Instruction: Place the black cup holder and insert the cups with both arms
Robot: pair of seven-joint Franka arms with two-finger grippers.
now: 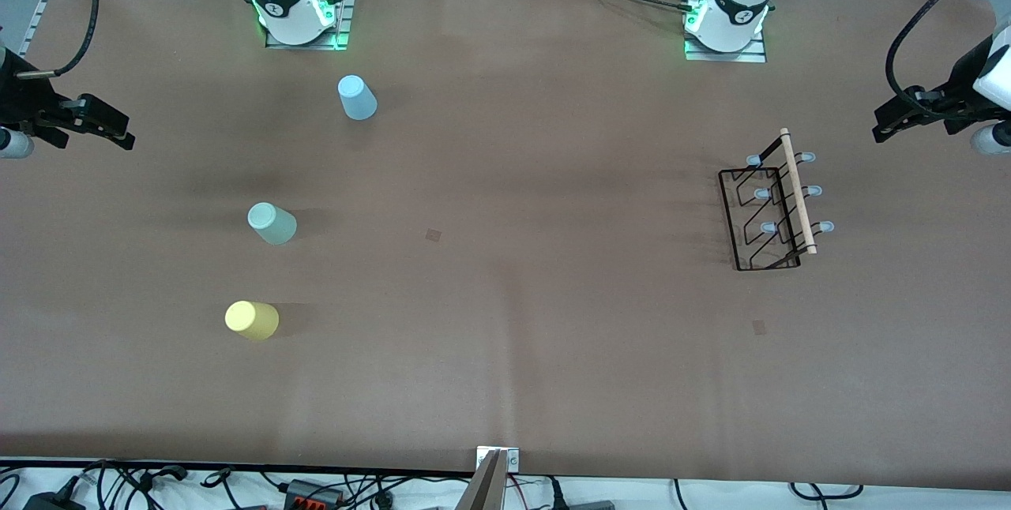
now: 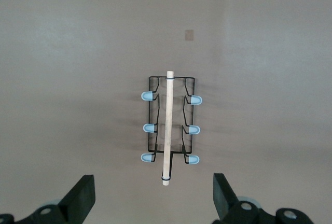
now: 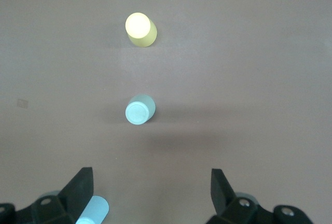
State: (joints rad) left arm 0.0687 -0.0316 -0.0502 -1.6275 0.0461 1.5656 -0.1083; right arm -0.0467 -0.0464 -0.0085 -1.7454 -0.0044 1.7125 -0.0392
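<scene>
Brown table cover (image 1: 505, 178), cables (image 1: 332, 490)

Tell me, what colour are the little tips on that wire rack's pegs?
Pale blue tips on the black cup holder, clearest in the left wrist view.

Black cup holder (image 1: 762, 218), yellow cup (image 1: 251, 320), green cup (image 1: 272, 223), blue cup (image 1: 356, 97).

I see the rack (image 1: 770, 206) standing toward the left arm's end of the table (image 1: 505, 384). Three cups (image 1: 272, 223) stand well apart in a row toward the right arm's end, each nearer the front camera.
</scene>
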